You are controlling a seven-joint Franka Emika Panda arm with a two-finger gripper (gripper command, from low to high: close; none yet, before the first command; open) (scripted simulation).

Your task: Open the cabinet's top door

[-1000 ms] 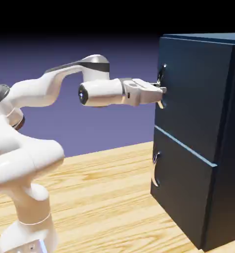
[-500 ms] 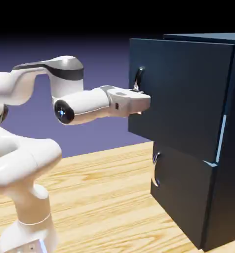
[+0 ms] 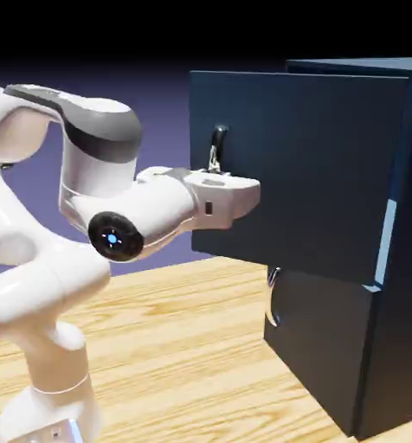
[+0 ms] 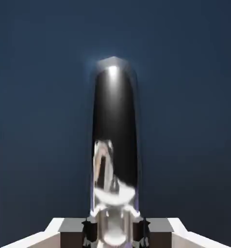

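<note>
Tightly, our fingers (image 4: 90, 231) pinch the curved silver handle (image 4: 115, 140), which fills the middle of the hand view and rises between the two dark tips, mirroring the hand on its polished face. Behind the handle, flat navy panel fills almost the whole frame. From the exterior view, we see the gripper (image 3: 216, 173) pressed up to the handle (image 3: 217, 145) near the left edge of the top door (image 3: 305, 164), with the white hand lying roughly level and the forearm angling back and down toward the camera. The top door stands well out from the front of the cabinet (image 3: 400, 260), its face toward us, and a pale strip of light shows along the gap at the cabinet's near corner. Below it, the lower panel (image 3: 322, 346) sits flush, its own small silver handle (image 3: 273, 298) untouched. The cabinet stands on the wooden counter (image 3: 183, 346), to the right of our arm's base.
</note>
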